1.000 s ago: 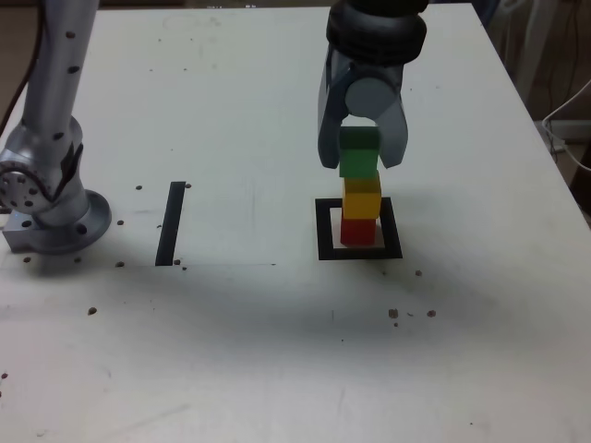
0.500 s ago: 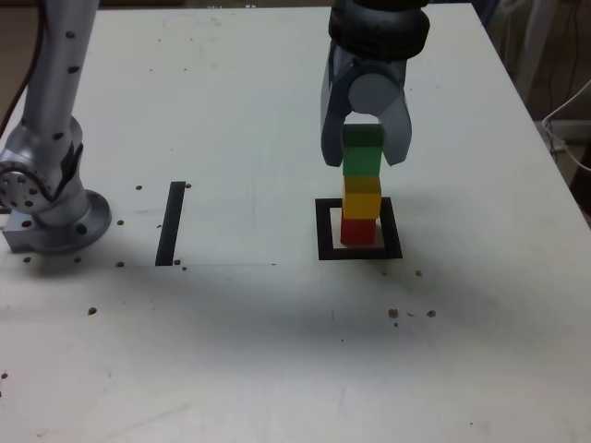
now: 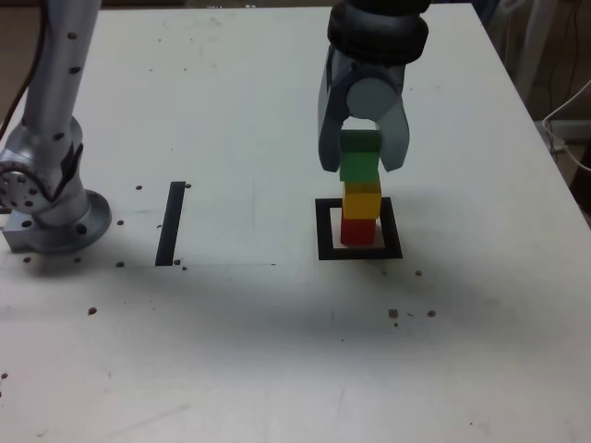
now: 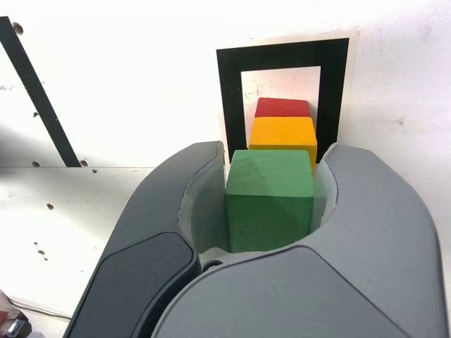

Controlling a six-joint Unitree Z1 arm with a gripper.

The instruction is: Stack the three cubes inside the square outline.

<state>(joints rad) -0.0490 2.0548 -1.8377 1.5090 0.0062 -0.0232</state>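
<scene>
Currently your gripper (image 3: 362, 155) pinches the green cube (image 3: 360, 156) just above the yellow cube (image 3: 362, 198). Below, the red cube (image 3: 358, 231) rests inside the square outline (image 3: 324, 231), right of the black strip (image 3: 171, 223).

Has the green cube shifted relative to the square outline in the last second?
No. The green cube is held just above the yellow cube, same place above the square outline.

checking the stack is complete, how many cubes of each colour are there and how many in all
red cube: 1
yellow cube: 1
green cube: 1
Total: 3 cubes, red and yellow stacked from the bottom inside the square outline, the green one just above them between the jaws of the gripper.
</scene>
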